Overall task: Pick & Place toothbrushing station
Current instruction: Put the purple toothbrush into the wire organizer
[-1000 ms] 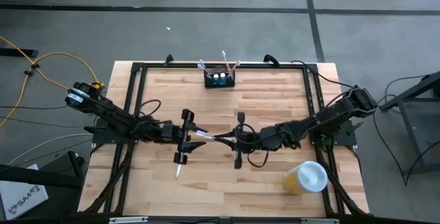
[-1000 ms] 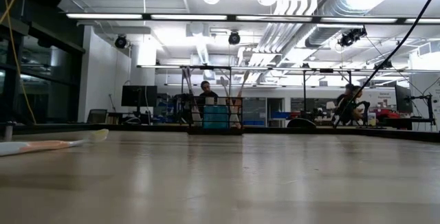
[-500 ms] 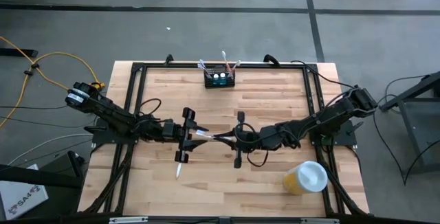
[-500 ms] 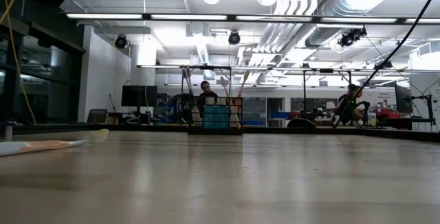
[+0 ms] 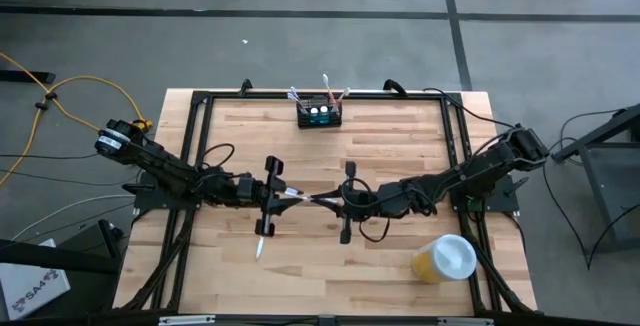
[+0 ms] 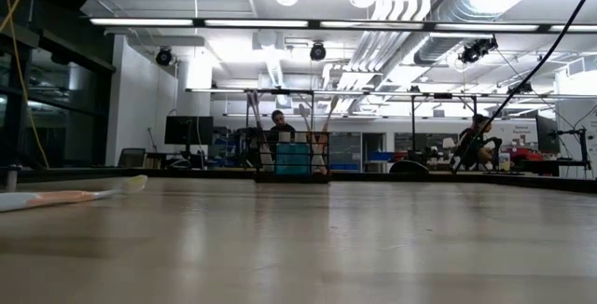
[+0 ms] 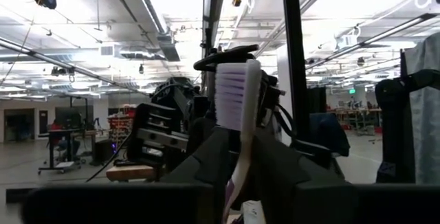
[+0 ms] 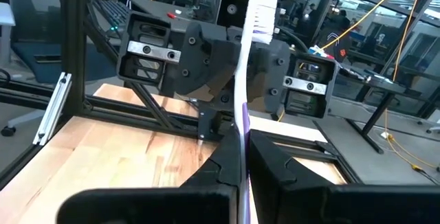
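Seen from above, two dark arms meet at the middle of a wooden counter [image 5: 330, 266]. The right claw [image 5: 322, 201] is clamped on a white toothbrush [image 5: 305, 199] that lies level, its long axis running left to right between the arms. The left claw [image 5: 280, 198] has its fingers around the brush's other end; whether they grip it cannot be told. The station [image 5: 319, 114], a black caddy holding several brushes, stands at the counter's far edge, well apart from both claws and about equally far from each. Counted: one station, one yellow cup [image 5: 443, 258] near the right arm, one loose toothbrush [image 5: 260, 247] lying just in front of the left claw.
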Controlling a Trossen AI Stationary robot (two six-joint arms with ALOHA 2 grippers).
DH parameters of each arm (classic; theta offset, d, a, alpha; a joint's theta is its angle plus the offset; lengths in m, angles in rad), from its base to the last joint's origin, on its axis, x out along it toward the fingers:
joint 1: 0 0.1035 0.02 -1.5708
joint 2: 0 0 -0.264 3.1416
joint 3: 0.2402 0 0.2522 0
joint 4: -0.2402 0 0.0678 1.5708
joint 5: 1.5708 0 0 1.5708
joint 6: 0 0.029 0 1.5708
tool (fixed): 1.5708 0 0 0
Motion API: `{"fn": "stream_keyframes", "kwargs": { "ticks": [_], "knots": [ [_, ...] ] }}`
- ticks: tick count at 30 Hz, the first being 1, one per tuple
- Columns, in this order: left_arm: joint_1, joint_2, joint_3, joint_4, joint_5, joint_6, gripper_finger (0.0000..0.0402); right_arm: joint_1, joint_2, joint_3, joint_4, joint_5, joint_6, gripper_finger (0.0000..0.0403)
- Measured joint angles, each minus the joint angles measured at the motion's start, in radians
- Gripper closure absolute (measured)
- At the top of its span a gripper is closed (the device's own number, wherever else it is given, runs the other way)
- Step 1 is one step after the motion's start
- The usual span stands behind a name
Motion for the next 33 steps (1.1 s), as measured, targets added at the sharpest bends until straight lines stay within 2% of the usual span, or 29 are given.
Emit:
{"fn": "stream_keyframes", "kwargs": {
  "ticks": [4, 15, 21, 27, 30, 33],
  "knots": [
    [-0.006, 0.000, 0.000, 0.000, -0.014, -0.004, 0.0390, 0.000, 0.000, 0.000, 0.000, 0.001, 0.000, 0.0399],
    [-0.018, 0.000, 0.000, -0.012, -0.030, -0.031, 0.0397, 0.000, 0.000, 0.000, -0.003, -0.002, -0.007, 0.0393],
    [-0.018, 0.000, 0.000, -0.035, -0.037, -0.042, 0.0398, 0.003, 0.000, 0.001, 0.021, 0.000, -0.057, 0.0343],
    [-0.017, 0.000, 0.000, -0.061, -0.107, -0.040, 0.0399, 0.003, 0.000, 0.001, 0.024, 0.005, -0.121, 0.0278],
    [-0.015, 0.000, 0.000, -0.059, -0.163, 0.013, 0.0399, 0.007, 0.000, 0.001, 0.021, 0.051, -0.129, 0.0250],
    [-0.005, 0.000, 0.000, -0.060, -0.281, 0.079, 0.0399, 0.027, 0.000, 0.001, 0.021, 0.163, -0.164, 0.0230]
  ]
}}
